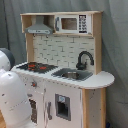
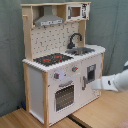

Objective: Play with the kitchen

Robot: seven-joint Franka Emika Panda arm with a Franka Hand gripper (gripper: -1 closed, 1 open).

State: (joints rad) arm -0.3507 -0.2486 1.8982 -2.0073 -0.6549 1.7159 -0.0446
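**Toy kitchen on a wooden surface**

In the second exterior view, a light wooden surface (image 2: 100, 112) of planks with a dark seam carries the kitchen (image 2: 60, 65), which stands upright directly on it. The wood shows bare toward the second exterior view's right and lower left. In the first exterior view, the kitchen's base is cut off.
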